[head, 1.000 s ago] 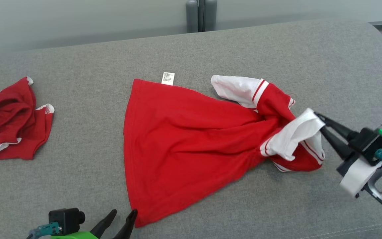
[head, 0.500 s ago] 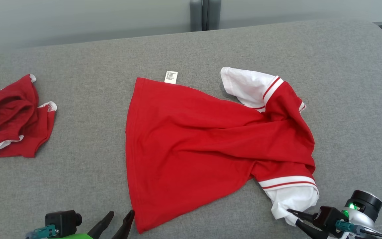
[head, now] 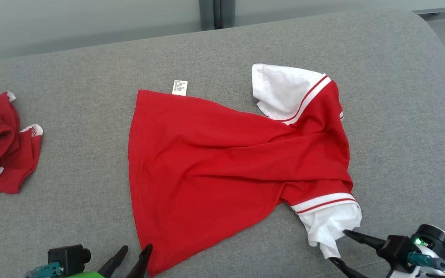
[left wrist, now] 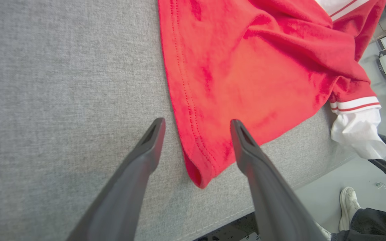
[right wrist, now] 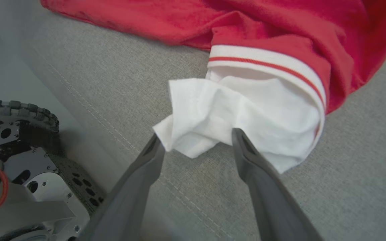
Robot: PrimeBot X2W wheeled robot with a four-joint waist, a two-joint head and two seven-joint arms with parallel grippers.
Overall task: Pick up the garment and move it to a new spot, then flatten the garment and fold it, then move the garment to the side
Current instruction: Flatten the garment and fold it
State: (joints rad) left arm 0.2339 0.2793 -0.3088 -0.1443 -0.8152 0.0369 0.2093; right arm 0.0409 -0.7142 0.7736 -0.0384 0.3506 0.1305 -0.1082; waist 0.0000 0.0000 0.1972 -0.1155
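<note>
Red shirt [head: 226, 162] takes up middle of gray cushion [head: 72, 116]. Bare cloth at 12, 3 and 9 o'clock of shirt: room to pass. Second red pile [head: 2, 154] blocks far 9 o'clock. Cushion edge close at 6 o'clock; person's shoe [left wrist: 348, 204] on floor past it. Left gripper [head: 137, 247] sits at 7, right gripper [head: 337, 245] at 5.

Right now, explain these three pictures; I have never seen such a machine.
This is a robot with two arms, each ending in two dark fingers. The wide picture comes from its head; the others from wrist cameras looking along those fingers. On the grey cushion lies a red shirt, and a second red garment bunched at the left. Nothing is gripped: the left gripper is open at the hem corner, the right gripper open around the nearer white sleeve.
</note>
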